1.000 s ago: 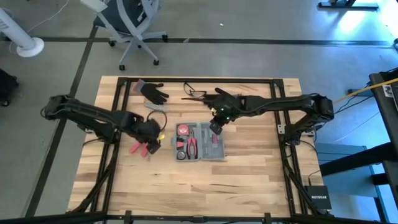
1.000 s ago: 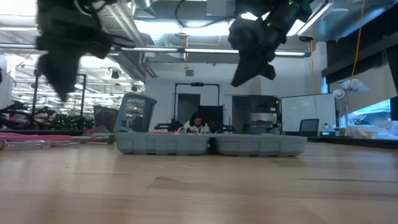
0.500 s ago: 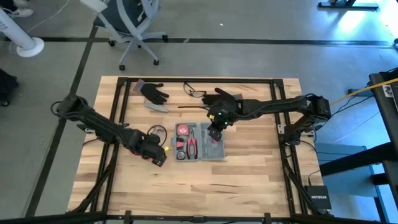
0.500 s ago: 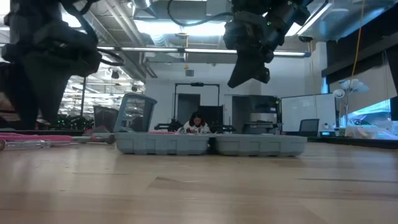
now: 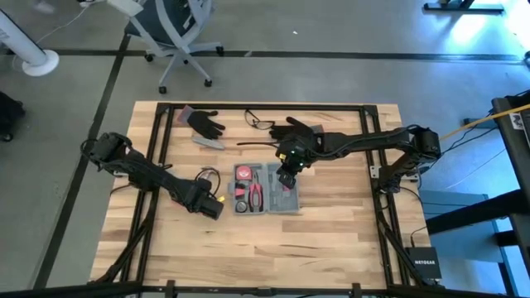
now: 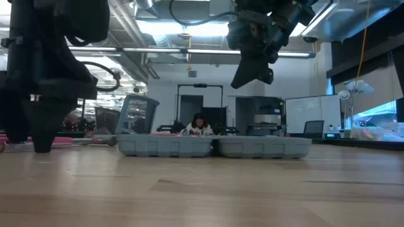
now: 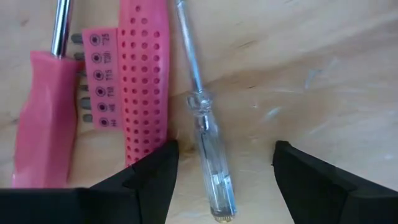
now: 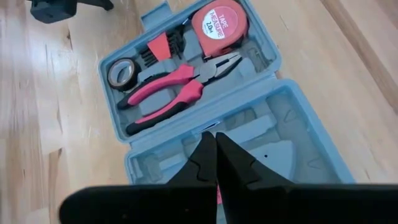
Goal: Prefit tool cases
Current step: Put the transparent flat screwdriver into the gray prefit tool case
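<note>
The wooden surface (image 5: 331,232) carries the tool case (image 5: 266,189) at its middle, laid open and flat so its slots can be filled; its long axis runs left to right. Above its right half the right hand (image 5: 285,174) is held clenched, empty. The left hand (image 5: 209,207), released, is lowered over a clear-handled screwdriver (image 7: 205,124), apparently for pickup.

Lying on the table (image 5: 331,240): gloves (image 5: 204,122), glasses (image 5: 259,122). Resting side by side: clear-handled screwdriver (image 7: 205,130), pink bit holder (image 7: 144,81), pink-handled tool (image 7: 45,112). Standing beyond: chair (image 5: 172,33).
</note>
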Motion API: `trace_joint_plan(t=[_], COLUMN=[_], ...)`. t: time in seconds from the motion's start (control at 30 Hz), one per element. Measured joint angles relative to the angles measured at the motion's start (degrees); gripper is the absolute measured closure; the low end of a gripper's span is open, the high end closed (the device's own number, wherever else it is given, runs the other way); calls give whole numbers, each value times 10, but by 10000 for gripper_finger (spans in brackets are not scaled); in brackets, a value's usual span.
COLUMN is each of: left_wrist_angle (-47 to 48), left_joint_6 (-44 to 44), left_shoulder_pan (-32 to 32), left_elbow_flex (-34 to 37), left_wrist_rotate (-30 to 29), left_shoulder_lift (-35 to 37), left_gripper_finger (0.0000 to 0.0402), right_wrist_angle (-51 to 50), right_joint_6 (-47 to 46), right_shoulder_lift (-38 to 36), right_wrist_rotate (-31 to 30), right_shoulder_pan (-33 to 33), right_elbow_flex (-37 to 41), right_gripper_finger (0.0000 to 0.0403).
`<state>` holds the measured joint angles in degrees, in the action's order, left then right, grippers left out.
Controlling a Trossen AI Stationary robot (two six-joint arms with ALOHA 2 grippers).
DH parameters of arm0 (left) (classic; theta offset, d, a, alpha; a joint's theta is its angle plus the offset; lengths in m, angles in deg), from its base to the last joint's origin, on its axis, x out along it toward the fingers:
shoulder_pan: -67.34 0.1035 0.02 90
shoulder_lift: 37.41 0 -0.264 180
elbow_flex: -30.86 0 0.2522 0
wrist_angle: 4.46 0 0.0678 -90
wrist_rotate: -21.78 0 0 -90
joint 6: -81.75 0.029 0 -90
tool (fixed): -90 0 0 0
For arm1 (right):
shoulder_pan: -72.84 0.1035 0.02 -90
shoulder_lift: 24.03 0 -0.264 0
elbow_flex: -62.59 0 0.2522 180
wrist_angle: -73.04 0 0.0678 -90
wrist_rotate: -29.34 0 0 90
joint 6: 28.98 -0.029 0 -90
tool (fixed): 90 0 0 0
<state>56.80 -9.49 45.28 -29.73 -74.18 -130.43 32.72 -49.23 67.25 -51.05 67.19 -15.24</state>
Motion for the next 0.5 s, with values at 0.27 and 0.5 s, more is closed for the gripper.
trace_joint_plan(t=[0.27,0.5], left_wrist_angle=[-12,-28], left_joint_6=[-45,-28], left_shoulder_pan=[17,22], left_elbow_flex=[0,2], left_wrist_rotate=[10,-11], left_shoulder_lift=[-26,-27], left_gripper_finger=[187,373], right_wrist_angle=[20,21], right_joint_6=[8,23], right_shoulder_lift=[0,-4], right_wrist_rotate=[0,-11], right_shoulder_pan=[0,0], right_elbow_flex=[0,0], right_gripper_finger=[403,403])
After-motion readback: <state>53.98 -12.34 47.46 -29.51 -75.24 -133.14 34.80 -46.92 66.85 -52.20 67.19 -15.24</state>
